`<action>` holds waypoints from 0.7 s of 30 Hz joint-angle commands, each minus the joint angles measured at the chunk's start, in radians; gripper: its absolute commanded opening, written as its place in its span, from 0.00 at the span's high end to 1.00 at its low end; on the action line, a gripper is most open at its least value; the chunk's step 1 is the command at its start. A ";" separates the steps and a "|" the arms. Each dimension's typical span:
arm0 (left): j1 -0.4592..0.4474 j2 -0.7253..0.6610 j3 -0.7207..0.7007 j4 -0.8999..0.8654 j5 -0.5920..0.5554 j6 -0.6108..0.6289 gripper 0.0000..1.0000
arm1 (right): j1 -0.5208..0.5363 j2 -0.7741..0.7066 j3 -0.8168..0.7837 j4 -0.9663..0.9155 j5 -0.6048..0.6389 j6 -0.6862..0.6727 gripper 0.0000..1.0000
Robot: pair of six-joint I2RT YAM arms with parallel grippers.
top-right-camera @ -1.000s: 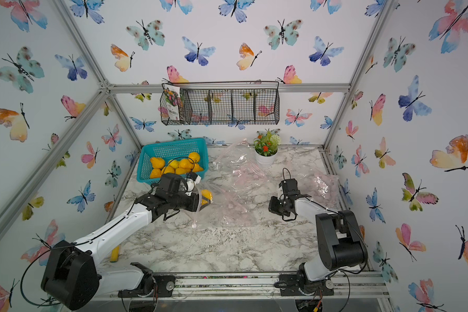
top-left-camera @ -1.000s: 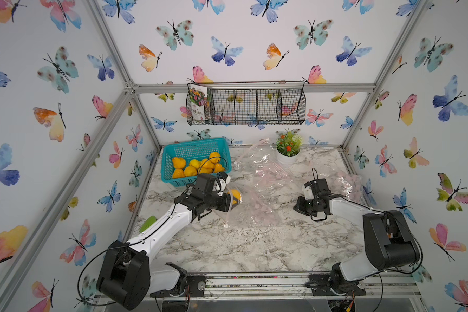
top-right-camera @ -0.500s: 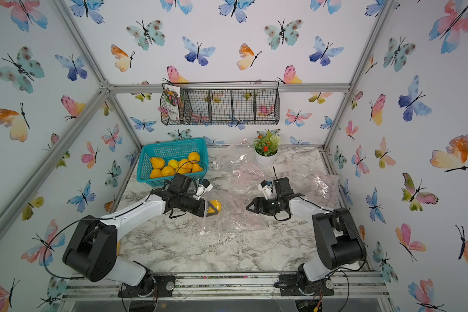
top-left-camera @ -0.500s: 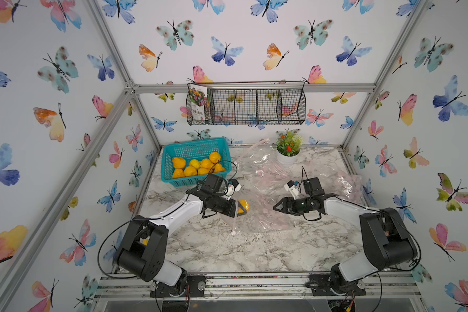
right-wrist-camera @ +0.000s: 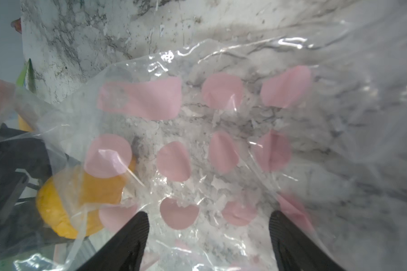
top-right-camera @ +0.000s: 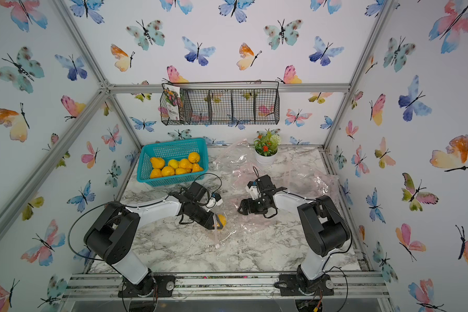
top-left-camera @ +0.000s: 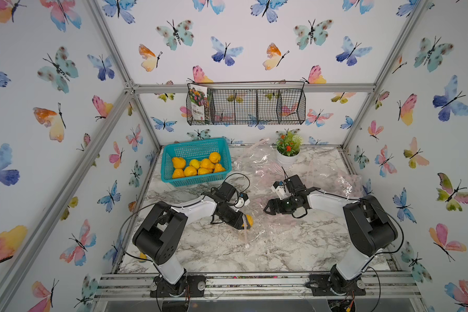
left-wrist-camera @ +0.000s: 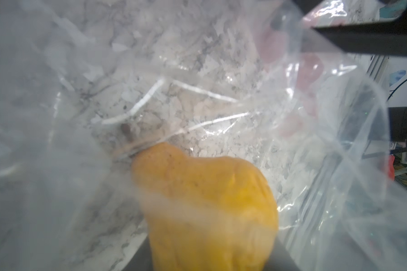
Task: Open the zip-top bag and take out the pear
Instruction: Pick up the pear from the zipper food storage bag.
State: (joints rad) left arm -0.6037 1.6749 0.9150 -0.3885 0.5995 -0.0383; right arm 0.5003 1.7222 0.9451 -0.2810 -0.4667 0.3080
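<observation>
L arm (top-left-camera: 192, 206): base at front-left of desk (top-left-camera: 295, 259), forearm stretched fwd & inward toward desk centre, wrist tipped down. L claw (top-left-camera: 246, 222) is clamped on the pear (top-left-camera: 249, 221), low over the desk near centre. R arm (top-left-camera: 327, 201): base front-right, shoulder link upright, forearm reaching across toward L claw, approx level. R claw (top-left-camera: 268, 209) has jaws spread wide w/ nothing between them. It sits just over the clear pink-dotted bag (right-wrist-camera: 221, 117), apart from the pear.

Pear in L wrist view (left-wrist-camera: 209, 206): narrow end points away from the claw, out toward the marble. Long axis runs approx in line w/ the claw, fat end in the grip. In R wrist view the pear (right-wrist-camera: 57, 211) shows through film, beside the pink dots.

Hard to make out: pear is mostly covered by L claw's fingers in both top views; only a yellow tip shows. L wrist view is blurred close up, film draped over the pear's side. Can't tell whether the pear is inside the bag or past its mouth; zip edge not made out. R claw fingertips (right-wrist-camera: 134, 232) are in full view.
</observation>
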 commanded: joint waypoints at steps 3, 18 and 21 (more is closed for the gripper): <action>-0.048 0.083 0.001 0.020 -0.107 -0.040 0.70 | 0.050 -0.049 0.040 -0.070 0.171 0.064 0.15; -0.108 0.121 -0.014 0.082 -0.191 -0.076 0.72 | 0.113 0.023 0.125 -0.149 0.414 0.097 0.15; -0.111 0.106 -0.017 0.074 -0.182 -0.077 0.72 | 0.114 0.088 0.125 -0.126 0.426 0.104 0.15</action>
State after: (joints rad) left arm -0.7090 1.7531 0.9424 -0.2192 0.4862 -0.0795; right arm 0.6090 1.7485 1.0588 -0.3874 -0.1036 0.3939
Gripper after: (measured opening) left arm 0.502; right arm 0.848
